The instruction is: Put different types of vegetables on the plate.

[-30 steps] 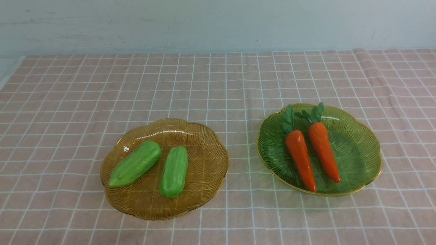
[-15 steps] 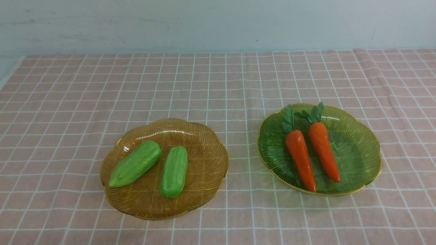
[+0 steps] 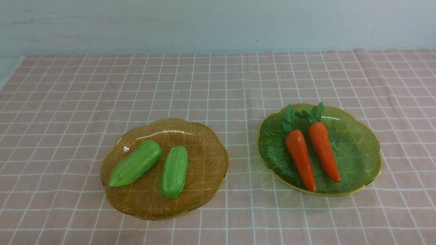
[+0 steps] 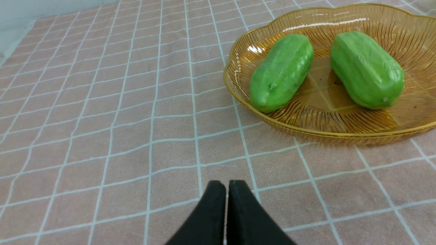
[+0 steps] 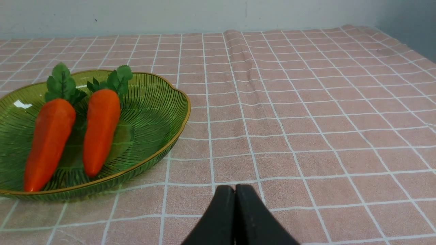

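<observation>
Two stubby light-green cucumbers, one on the left [image 3: 135,163] and one on the right [image 3: 174,171], lie side by side on an amber glass plate [image 3: 204,143]. Two orange carrots with dark green tops, a left one [image 3: 300,159] and a right one [image 3: 323,146], lie on a green glass plate [image 3: 361,146]. Neither gripper shows in the front view. My left gripper [image 4: 226,185] is shut and empty above the cloth, short of the amber plate [image 4: 340,132] and its cucumbers [image 4: 282,73]. My right gripper [image 5: 235,189] is shut and empty beside the green plate [image 5: 156,112] and carrots [image 5: 100,129].
A pink cloth with a white grid [image 3: 218,81] covers the table. A fold ridge [image 5: 238,61] runs through the cloth towards the back right. A pale wall [image 3: 218,23] stands behind the table. The cloth's left edge [image 3: 10,73] shows at the far left.
</observation>
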